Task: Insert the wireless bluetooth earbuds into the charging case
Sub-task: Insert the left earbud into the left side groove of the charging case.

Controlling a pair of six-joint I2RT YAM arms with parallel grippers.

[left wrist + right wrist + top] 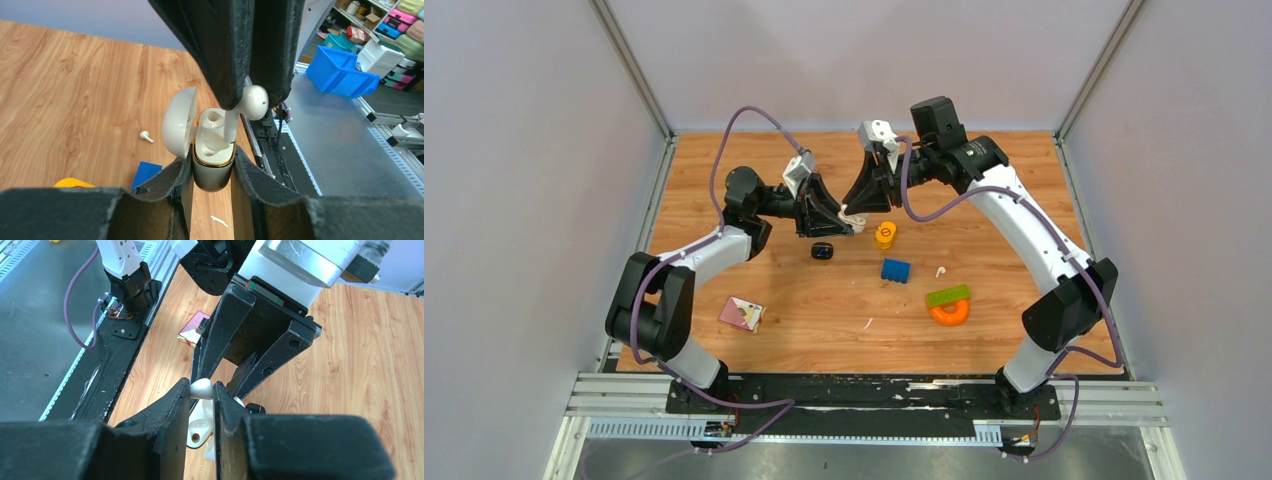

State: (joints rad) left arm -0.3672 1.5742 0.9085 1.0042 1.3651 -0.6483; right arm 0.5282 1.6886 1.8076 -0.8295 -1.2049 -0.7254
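My left gripper (212,159) is shut on the white charging case (213,172), holding it above the table with its lid (178,122) swung open to the left. My right gripper (201,391) is shut on the head of a white earbud (202,388). In the left wrist view this earbud (253,102) hangs from above with its stem reaching down into the case's right well. The two grippers meet at mid-table (852,216). A second white earbud (940,271) lies loose on the wood. A black case (823,251) sits below the grippers.
A yellow cylinder (885,235) and a blue block (896,270) lie just right of the grippers. A green block (948,295) rests on an orange ring (950,314) further right. A small card box (742,313) lies near the left arm, and a white scrap (867,323) lies near the front.
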